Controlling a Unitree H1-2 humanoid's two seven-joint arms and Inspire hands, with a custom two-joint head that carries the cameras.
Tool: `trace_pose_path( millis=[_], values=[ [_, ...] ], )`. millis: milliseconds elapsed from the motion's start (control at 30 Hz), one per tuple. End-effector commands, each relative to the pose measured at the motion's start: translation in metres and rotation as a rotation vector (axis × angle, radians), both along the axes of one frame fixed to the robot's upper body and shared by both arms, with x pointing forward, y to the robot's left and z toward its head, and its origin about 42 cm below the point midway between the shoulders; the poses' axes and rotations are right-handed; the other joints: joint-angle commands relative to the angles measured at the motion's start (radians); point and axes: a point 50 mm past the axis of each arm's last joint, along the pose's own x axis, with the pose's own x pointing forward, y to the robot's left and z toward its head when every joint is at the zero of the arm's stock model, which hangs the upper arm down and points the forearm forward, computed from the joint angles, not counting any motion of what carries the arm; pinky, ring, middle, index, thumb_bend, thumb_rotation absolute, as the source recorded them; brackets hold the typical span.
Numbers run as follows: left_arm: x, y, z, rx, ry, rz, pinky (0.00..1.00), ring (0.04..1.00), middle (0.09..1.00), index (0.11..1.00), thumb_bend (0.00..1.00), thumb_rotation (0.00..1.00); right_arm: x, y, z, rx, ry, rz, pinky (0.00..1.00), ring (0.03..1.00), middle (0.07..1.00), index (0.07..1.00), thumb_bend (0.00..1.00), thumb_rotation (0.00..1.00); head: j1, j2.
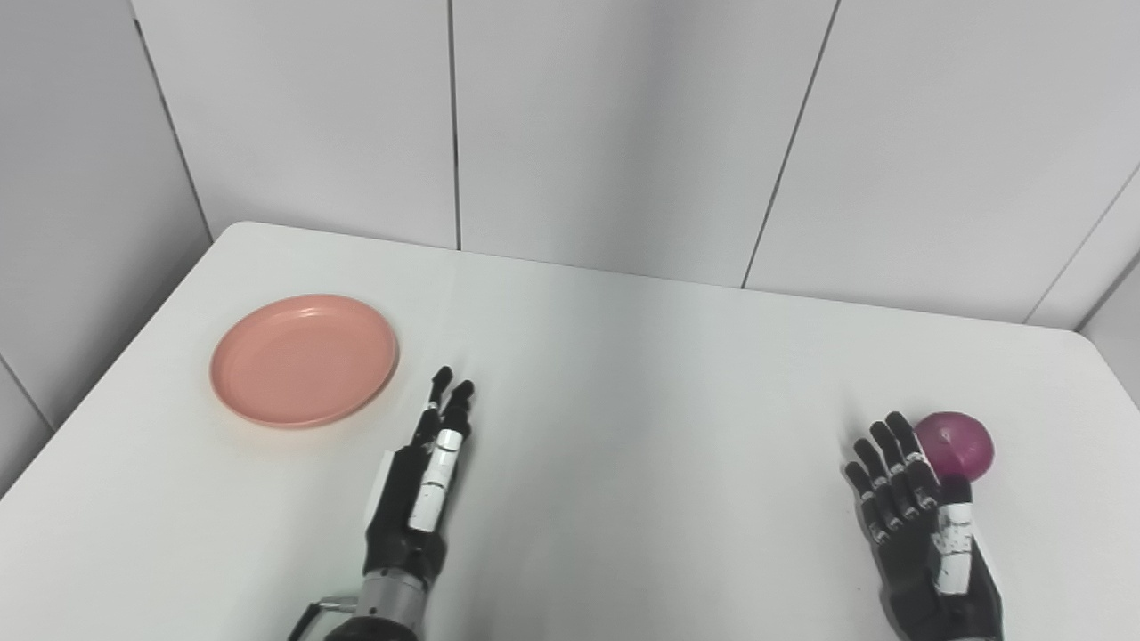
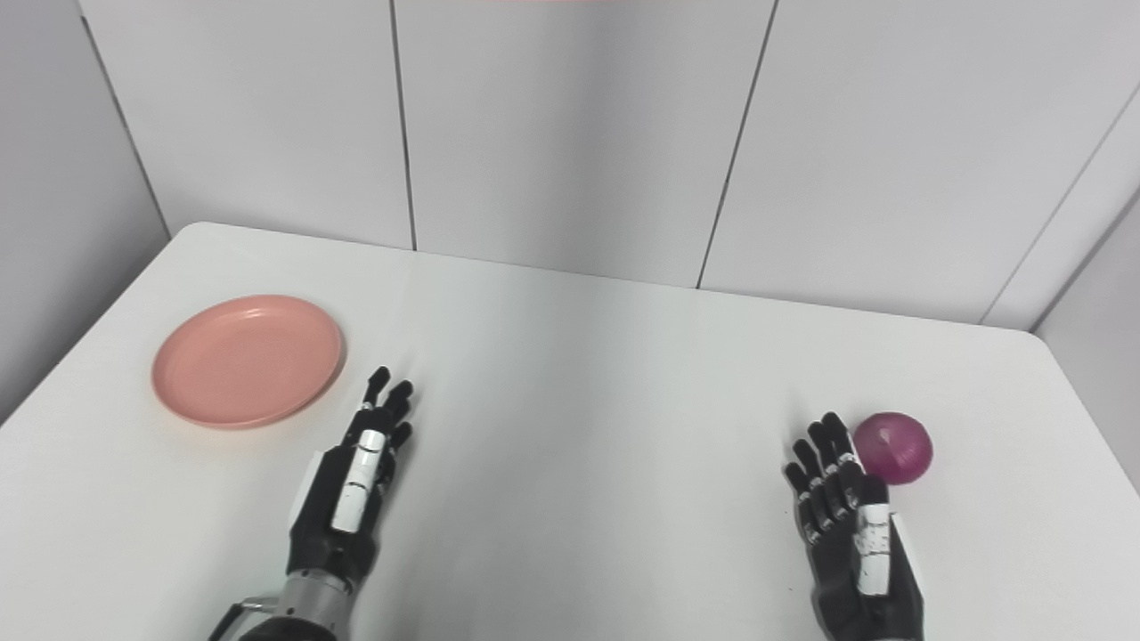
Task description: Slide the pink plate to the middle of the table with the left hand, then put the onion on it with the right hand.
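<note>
No writing shows on pink plate (image 1: 304, 360) or onion (image 2: 893, 447) (both plain).

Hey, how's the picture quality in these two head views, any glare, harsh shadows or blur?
Left eye view: even, soft light, a faint shadow under the pink plate, a mild sheen on the table, the onion sharp. Right eye view: same flat light, both hands crisp, no blur, walls slightly washed out.

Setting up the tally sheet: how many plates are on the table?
1: the pink plate lies on the table's left side, beyond the left hand. Nothing seems hidden.
</note>
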Motion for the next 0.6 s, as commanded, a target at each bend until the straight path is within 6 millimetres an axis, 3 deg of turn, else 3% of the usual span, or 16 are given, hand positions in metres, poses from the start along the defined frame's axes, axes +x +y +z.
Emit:
trace_pose_path(
  millis=[0, 300, 567],
  values=[
    [-0.018, -0.006, -0.02, -0.011, 0.095, 0.022, 1.0, 0.986, 0.957, 1.0, 0.65, 0.85, -0.023, -0.012, -0.038, 0.007, 0.107, -0.025, 1.0, 1.0, 1.0, 1.0, 0.77, 0.89, -0.001, 0.0],
    [-0.017, -0.003, -0.021, 0.002, 0.088, 0.037, 1.0, 0.991, 0.958, 1.0, 0.64, 0.88, -0.022, -0.012, -0.041, 0.017, 0.121, -0.027, 1.0, 1.0, 1.0, 1.0, 0.78, 0.92, 0.025, -0.019],
    [-0.011, 0.009, 0.004, -0.028, 0.029, 0.041, 1.0, 1.0, 0.965, 1.0, 0.73, 0.84, -0.021, -0.006, -0.042, 0.017, 0.116, -0.025, 1.0, 1.0, 1.0, 1.0, 0.81, 0.89, 0.003, -0.018]
  ],
)
